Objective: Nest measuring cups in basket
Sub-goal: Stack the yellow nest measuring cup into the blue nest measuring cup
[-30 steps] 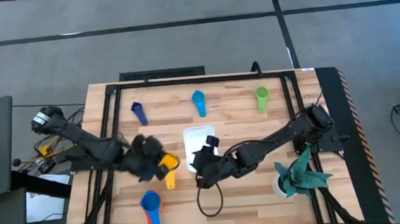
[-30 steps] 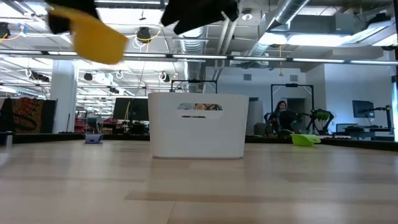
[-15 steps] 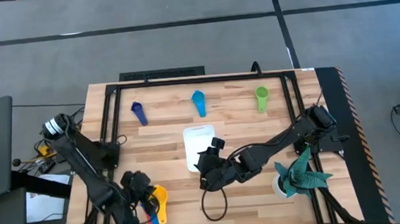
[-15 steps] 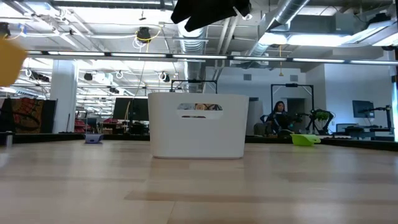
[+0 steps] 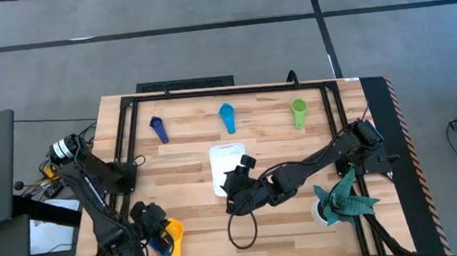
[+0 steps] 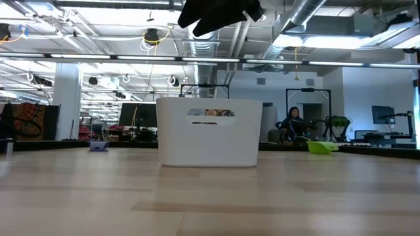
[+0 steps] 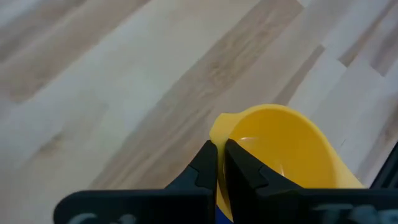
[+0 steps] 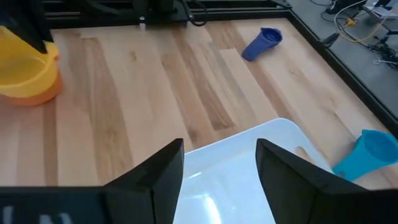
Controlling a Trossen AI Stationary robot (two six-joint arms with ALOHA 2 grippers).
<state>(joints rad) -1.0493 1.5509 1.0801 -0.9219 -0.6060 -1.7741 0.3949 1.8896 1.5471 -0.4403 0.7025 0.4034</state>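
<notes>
Yellow cup (image 5: 172, 229) sits at the near-left part of the table, pinched at its rim by the left gripper (image 5: 157, 235), just above the blue and orange cups there. Basket (image 5: 229, 164) lies well apart, toward the right and farther back, its long axis running front to back. Right gripper (image 5: 235, 194) hovers over the basket's near end, fingers spread, holding nothing, so the right arm is nearer to it.

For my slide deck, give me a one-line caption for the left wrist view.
Left gripper pinches the rim of a yellow measuring cup above the wooden table.
</notes>
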